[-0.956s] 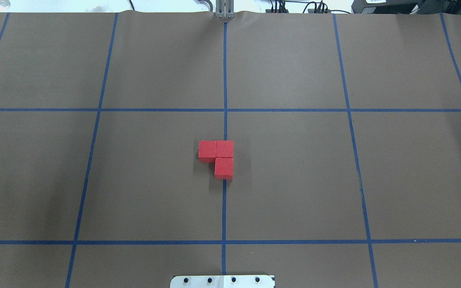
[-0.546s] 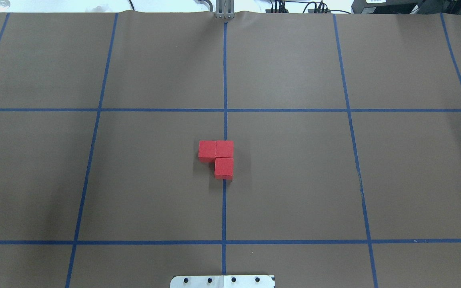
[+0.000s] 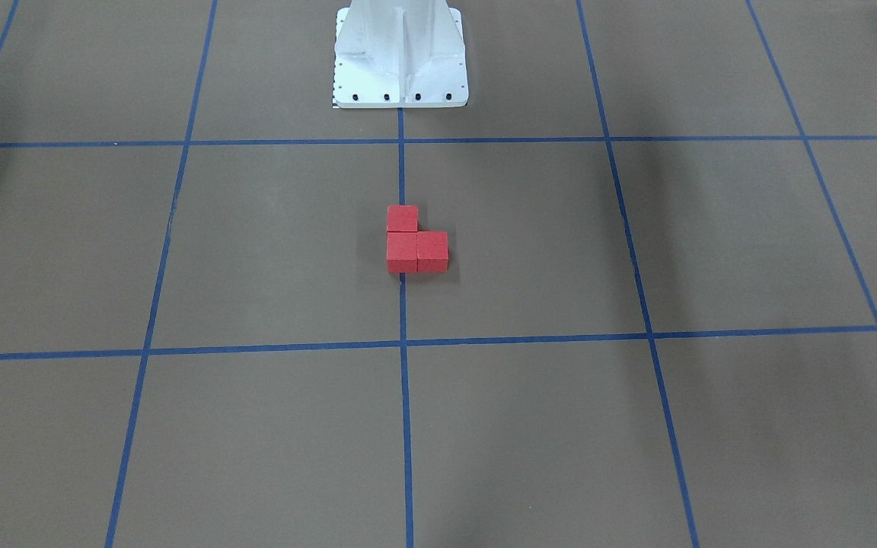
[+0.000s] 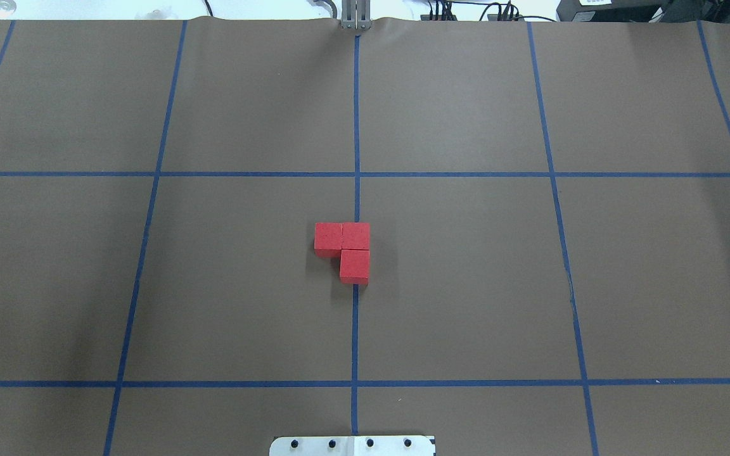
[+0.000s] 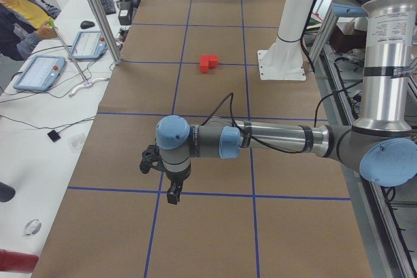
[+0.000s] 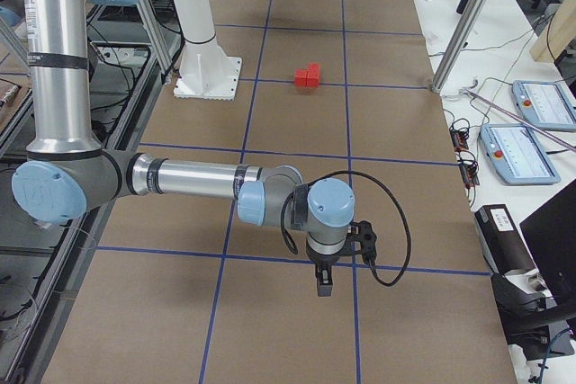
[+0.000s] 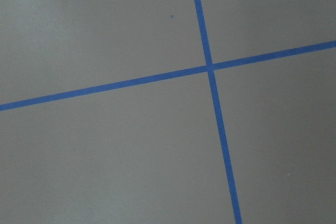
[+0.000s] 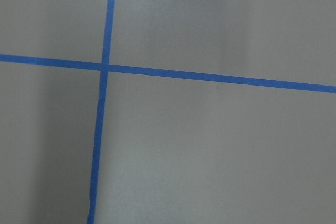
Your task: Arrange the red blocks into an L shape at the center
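the brown worktop (image 4: 466,285) is ruled into large squares by blue tape lines (image 4: 149,209). the white robot base (image 3: 400,53) stands at its near edge, on the middle line.

the left arm (image 5: 273,138) reaches out low from the base's left side, far along the worktop. its wrist hangs over a tape crossing, and the left jaws point down well above the paper. they show only from the side, so i cannot tell whether they are open or closed. the right arm (image 6: 189,177) mirrors it on the base's right side. the right jaws are likewise seen only from the side, so i cannot tell their state.

the red blocks (image 4: 355,236) sit at the center (image 4: 377,209), straight out from the base, in the first row of squares. all three touch in an l. two lie on the middle line, one behind the other. the third juts from the farther one toward the base's left. they are well apart from both arms and from every worktop edge.
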